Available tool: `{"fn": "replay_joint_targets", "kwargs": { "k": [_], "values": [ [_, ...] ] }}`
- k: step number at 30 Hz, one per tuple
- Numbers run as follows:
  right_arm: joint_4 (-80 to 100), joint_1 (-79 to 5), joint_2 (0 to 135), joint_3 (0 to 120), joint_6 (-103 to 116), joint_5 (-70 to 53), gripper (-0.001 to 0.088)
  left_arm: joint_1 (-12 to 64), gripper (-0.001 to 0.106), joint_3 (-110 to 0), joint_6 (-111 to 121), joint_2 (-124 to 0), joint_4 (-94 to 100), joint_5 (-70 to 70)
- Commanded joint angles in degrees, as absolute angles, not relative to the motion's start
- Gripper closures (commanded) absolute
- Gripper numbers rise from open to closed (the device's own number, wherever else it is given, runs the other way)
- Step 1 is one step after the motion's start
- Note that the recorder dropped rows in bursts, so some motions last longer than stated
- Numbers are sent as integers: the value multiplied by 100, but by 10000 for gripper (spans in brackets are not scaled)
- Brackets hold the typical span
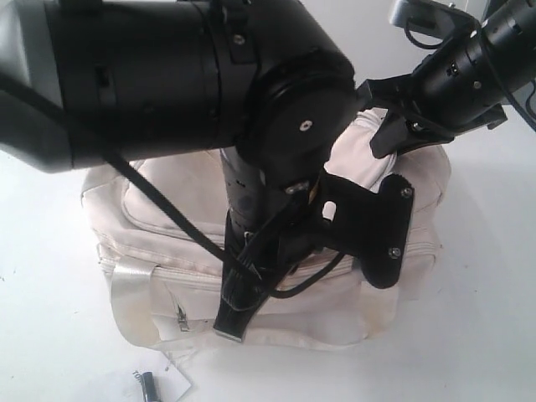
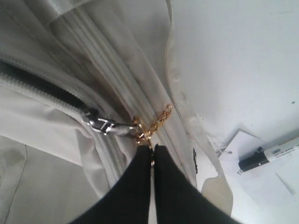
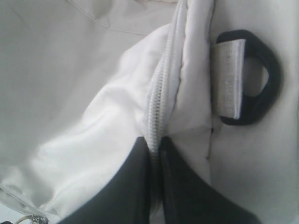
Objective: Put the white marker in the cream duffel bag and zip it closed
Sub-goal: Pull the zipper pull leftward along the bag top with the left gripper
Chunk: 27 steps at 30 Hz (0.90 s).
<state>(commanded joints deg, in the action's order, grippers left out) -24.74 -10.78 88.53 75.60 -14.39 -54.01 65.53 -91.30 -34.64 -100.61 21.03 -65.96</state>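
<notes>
Exterior camera first: arm housings block much of the cream duffel bag (image 1: 159,201). The left pincer (image 1: 228,328) reaches down its front and the right pincer (image 1: 383,138) meets its far upper corner; neither grip can be read here. The white marker (image 1: 148,387) lies on a paper tag (image 1: 172,377), outside the bag.

Left wrist camera: the pincer (image 2: 152,150) is pressed shut on a gold chain pull (image 2: 159,119) linked to the zip slider (image 2: 100,125), with dark lining behind it. I judge the pull should follow the zip's line, not lift, lest the chain slip.

Right wrist camera alone shows the right pincer (image 3: 156,145) pinched closed on the zip seam (image 3: 159,93) near a black plastic ring (image 3: 261,79), bracing the fabric.
</notes>
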Motion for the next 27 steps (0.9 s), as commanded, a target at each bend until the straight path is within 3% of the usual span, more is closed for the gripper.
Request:
{"fn": "replay_joint_targets", "kwargs": {
  "k": [27],
  "values": [
    [-2462, -1078, 8853, 7560, -1427, -5392, 868, 6266, 1053, -9130, -3426, -9905, 1228, -6348]
  ]
}}
